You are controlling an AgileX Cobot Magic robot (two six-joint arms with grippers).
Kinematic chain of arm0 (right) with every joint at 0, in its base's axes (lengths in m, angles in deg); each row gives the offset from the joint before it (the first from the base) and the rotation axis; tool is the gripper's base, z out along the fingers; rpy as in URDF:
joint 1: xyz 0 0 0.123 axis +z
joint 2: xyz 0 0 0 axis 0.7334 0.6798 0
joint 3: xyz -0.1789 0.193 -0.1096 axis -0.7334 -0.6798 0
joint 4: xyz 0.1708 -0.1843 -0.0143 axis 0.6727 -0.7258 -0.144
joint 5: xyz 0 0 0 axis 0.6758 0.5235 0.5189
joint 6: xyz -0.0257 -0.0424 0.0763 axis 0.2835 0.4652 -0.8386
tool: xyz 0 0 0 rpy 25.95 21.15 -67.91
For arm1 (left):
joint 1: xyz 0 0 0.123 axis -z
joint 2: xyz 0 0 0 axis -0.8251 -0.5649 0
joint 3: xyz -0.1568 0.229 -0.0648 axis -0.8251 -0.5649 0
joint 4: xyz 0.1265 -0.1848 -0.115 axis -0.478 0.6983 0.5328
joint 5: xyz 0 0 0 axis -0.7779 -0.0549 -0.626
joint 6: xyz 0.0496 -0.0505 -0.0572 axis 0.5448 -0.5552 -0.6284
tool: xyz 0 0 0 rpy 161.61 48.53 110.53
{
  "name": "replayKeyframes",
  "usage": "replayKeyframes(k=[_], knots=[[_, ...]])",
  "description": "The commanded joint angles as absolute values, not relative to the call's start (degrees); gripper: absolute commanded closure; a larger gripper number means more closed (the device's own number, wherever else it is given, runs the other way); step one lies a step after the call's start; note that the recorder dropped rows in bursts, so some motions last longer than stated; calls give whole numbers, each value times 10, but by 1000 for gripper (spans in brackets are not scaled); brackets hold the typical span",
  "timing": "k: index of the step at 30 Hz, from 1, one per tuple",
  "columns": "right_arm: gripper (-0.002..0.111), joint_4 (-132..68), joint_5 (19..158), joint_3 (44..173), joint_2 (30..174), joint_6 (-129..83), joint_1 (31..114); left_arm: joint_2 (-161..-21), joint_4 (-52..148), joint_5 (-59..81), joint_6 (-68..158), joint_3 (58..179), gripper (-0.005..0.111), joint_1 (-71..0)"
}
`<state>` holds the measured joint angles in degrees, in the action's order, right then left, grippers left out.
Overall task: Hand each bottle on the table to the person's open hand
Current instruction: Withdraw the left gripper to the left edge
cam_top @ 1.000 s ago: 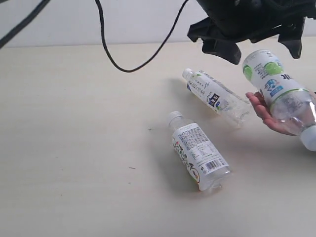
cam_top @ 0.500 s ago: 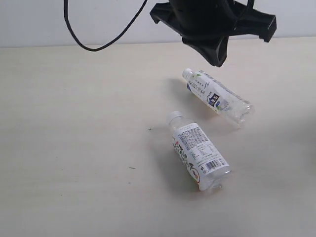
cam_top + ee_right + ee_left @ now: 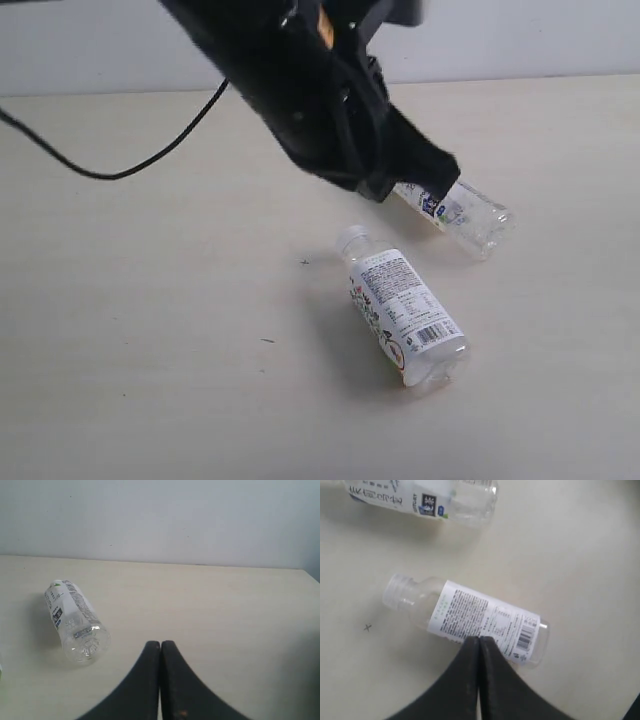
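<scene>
Near bottle (image 3: 405, 318) lies on side on desk (image 3: 150, 350), cap end pointing away and left. I read left tool (image 3: 479, 641) above it, fingers pressed together, empty. Far bottle (image 3: 462, 211) also on side, cap end hidden behind black arm (image 3: 320, 100). Right tool (image 3: 160, 645) likewise together, holding nothing.

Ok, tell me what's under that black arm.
The far bottle lies under the arm: its clear base end shows, its cap end is covered.

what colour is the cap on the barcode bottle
The cap is translucent white, clearest in the left wrist view.
</scene>
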<state>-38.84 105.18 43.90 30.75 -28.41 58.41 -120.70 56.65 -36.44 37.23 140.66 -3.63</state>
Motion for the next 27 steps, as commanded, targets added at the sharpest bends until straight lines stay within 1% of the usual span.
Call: replayKeyframes(k=[1, 14, 20, 23, 27], knots=[[108, -392, 1047, 437, 304, -285, 585, -1151, 554, -259, 380, 1285, 107, -37], [108, -392, 1047, 437, 304, -285, 585, -994, 554, 60, 376, 989, 107, -37], [108, -392, 1047, 437, 304, -285, 585, -929, 570, 226, 376, 876, 107, -43], [108, -392, 1047, 437, 304, -285, 585, -899, 574, 280, 376, 830, 107, -66], [108, -392, 1047, 437, 304, -285, 585, -863, 575, 299, 380, 789, 107, -136]])
